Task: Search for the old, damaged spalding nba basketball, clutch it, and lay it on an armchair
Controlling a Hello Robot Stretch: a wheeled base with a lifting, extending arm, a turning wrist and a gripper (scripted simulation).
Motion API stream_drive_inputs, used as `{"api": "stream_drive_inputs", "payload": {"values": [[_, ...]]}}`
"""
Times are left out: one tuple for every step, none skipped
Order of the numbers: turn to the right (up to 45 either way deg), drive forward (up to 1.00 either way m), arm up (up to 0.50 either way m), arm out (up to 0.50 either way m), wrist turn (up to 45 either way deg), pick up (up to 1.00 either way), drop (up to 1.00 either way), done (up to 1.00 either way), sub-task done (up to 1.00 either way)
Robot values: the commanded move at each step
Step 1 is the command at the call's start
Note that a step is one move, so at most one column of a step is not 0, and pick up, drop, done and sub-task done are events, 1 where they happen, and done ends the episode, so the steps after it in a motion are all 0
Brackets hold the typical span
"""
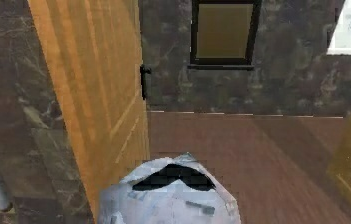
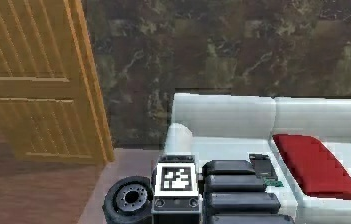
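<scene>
Forward view: orange panelled wooden door (image 1: pixel 88 90) at 9 o'clock, dark-framed olive panel (image 1: pixel 224 30) at 12, white crumpled lump (image 1: pixel 178 195) at 6. Arm side view: dark round wheel (image 2: pixel 130 199) at 7 o'clock beside white marker square (image 2: pixel 175 180), white cushioned sofa (image 2: pixel 233 120) with red rectangular cushion (image 2: pixel 313 165) at 4. Cannot tell finger spread, any held load, or basketball's whereabouts.

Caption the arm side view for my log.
Wooden door left, white sofa with red cushion right, against dark marbled wall.
</scene>
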Motion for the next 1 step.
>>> {"api": "stream_drive_inputs", "payload": {"values": [[3.0, 0.00, 0.00, 0.00, 0.0, 0.00, 0.00, 0.00, 0.00]]}}
